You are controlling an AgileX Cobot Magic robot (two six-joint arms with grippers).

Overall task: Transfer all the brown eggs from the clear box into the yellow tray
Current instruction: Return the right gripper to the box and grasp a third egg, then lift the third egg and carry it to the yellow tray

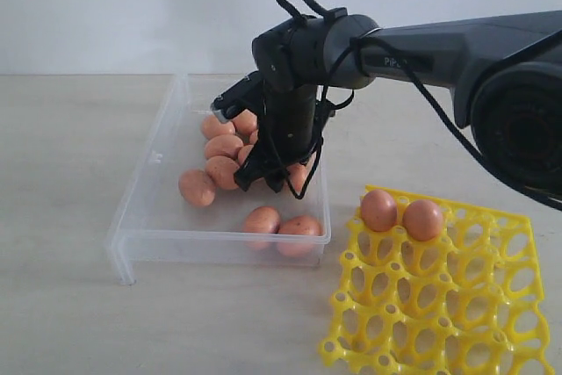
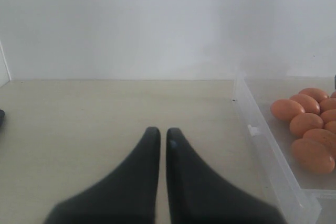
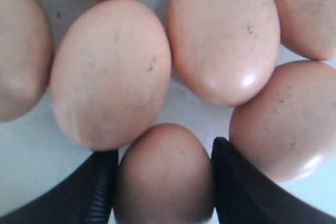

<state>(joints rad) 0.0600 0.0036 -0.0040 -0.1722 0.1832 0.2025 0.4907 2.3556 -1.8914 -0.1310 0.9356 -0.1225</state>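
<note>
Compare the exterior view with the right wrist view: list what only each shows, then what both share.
Only exterior: the yellow tray with two brown eggs at its corner nearest the clear box, that box's walls, the right arm. Only right wrist: one egg between the jaws, which flank it closely; a firm grip cannot be confirmed. Both: the cluster of brown eggs in the clear box.

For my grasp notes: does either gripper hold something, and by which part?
The right gripper brackets one brown egg at its sides; a firm grip cannot be told. The left gripper holds nothing.
</note>
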